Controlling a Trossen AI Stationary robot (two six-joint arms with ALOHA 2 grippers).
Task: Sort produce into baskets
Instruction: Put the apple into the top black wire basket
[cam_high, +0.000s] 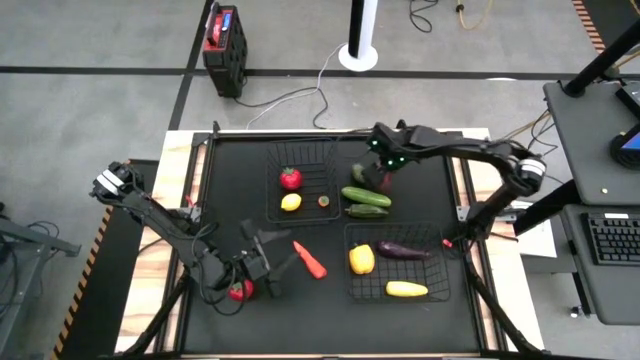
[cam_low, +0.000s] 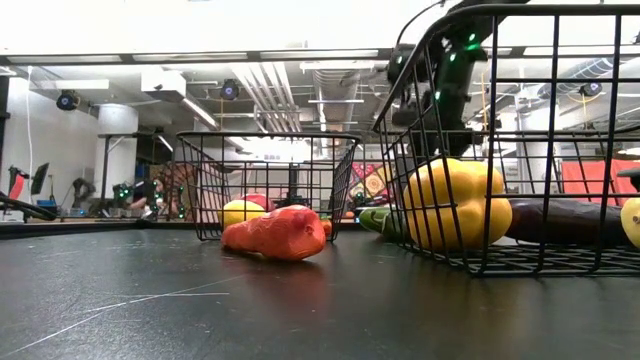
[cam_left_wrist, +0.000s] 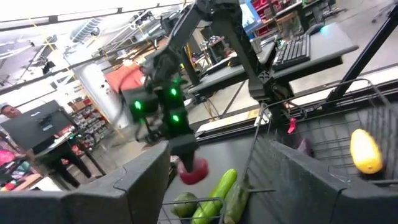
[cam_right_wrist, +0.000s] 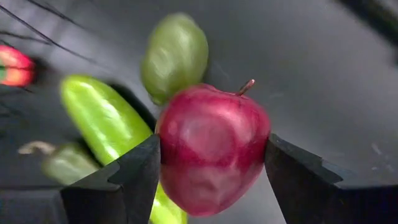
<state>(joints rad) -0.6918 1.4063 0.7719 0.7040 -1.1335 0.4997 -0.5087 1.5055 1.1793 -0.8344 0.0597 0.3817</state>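
My right gripper (cam_right_wrist: 211, 163) was closed on a dark red apple (cam_right_wrist: 212, 149), one finger on each side, and it held the apple in the air above the far part of the mat (cam_high: 230, 160), to the right of the far basket (cam_high: 301, 180). My left gripper (cam_high: 262, 262) waited at the near left. I could not tell if its fingers were open, and a red piece (cam_high: 240, 291) lay just beside it.

I judged the work about half done. The far basket had a red fruit (cam_high: 290, 178), a yellow one (cam_high: 290, 202) and a small dark piece. The near basket (cam_high: 396, 262) had a yellow pepper (cam_high: 361, 259), a long purple eggplant (cam_high: 402, 251) and a yellow piece (cam_high: 406, 289). Loose on the mat were two cucumbers (cam_high: 366, 196), a green fruit (cam_right_wrist: 175, 56) and an orange-red carrot (cam_high: 310, 259).

The apple was smooth and glossy, round, with a thin stalk. The baskets were thin black wire, the mat matt and dark.
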